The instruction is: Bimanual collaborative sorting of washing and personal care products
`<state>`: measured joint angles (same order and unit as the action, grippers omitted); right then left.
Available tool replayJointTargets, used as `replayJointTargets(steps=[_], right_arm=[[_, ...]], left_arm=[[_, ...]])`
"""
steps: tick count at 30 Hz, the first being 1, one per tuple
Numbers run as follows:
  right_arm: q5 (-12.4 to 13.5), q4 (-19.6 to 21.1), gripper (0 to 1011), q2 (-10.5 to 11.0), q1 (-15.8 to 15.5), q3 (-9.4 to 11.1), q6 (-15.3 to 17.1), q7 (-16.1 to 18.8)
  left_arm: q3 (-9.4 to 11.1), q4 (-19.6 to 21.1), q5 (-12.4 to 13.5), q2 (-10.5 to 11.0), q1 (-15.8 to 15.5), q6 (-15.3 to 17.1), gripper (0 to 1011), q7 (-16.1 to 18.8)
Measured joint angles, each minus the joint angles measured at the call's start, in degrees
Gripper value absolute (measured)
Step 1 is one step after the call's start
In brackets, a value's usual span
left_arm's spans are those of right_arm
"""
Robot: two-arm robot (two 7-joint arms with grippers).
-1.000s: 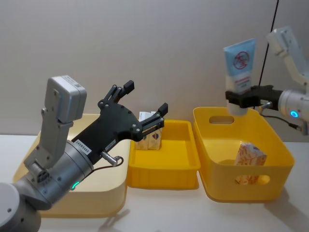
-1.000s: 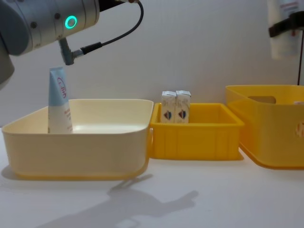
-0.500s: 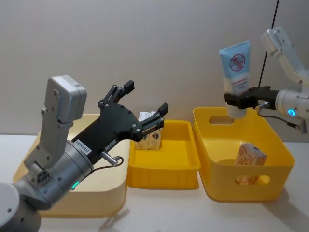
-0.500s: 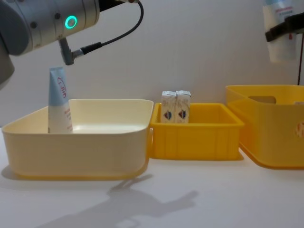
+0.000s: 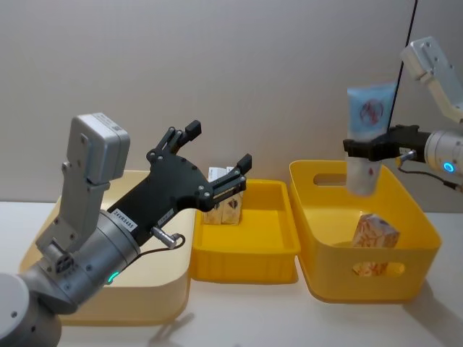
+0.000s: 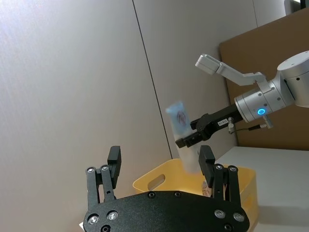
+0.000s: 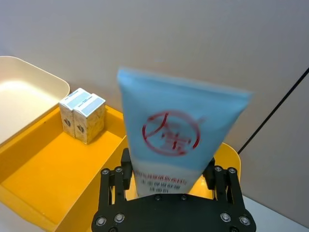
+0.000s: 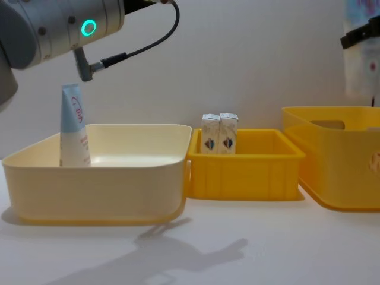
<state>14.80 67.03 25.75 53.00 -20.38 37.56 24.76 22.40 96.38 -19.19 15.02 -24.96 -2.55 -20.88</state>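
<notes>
A pale-blue-and-white tube [image 5: 367, 134] with a red emblem hangs blurred above the deep yellow bin [image 5: 416, 217], sitting low between the fingers of my right gripper [image 5: 370, 147]. In the right wrist view the tube [image 7: 177, 137] sits between the parted fingers of that gripper [image 7: 168, 170]. My left gripper [image 5: 218, 146] is open and empty, raised above the cream bin [image 8: 101, 184]. A second tube [image 8: 73, 127] stands upright in that bin. Two white cartons [image 5: 224, 202] stand in the shallow yellow tray [image 5: 246, 253].
An orange-patterned carton [image 5: 375, 235] lies inside the deep yellow bin. The three containers stand side by side on the white table [image 8: 237, 243], with free table in front of them. A dark seam runs down the wall behind my right arm.
My right gripper shifted right over the deep yellow bin. The tube now sits lower between its fingers and is blurred. The left arm has not moved.
</notes>
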Motion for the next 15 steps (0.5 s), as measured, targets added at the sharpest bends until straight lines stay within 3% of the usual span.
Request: replayJointTargets(steps=[7, 15], right_arm=[[-0.20, 0.44, 991, 0.30, -0.13, 0.08, 0.09, -0.27], [-0.35, 0.70, 1001, 0.50, -0.23, 0.11, 0.16, -0.41]], left_arm=[[0.00, 0.00, 0.00, 0.00, 0.00, 0.00, 1003, 0.00], [0.00, 0.00, 0.00, 0.00, 0.00, 0.00, 1003, -0.01]])
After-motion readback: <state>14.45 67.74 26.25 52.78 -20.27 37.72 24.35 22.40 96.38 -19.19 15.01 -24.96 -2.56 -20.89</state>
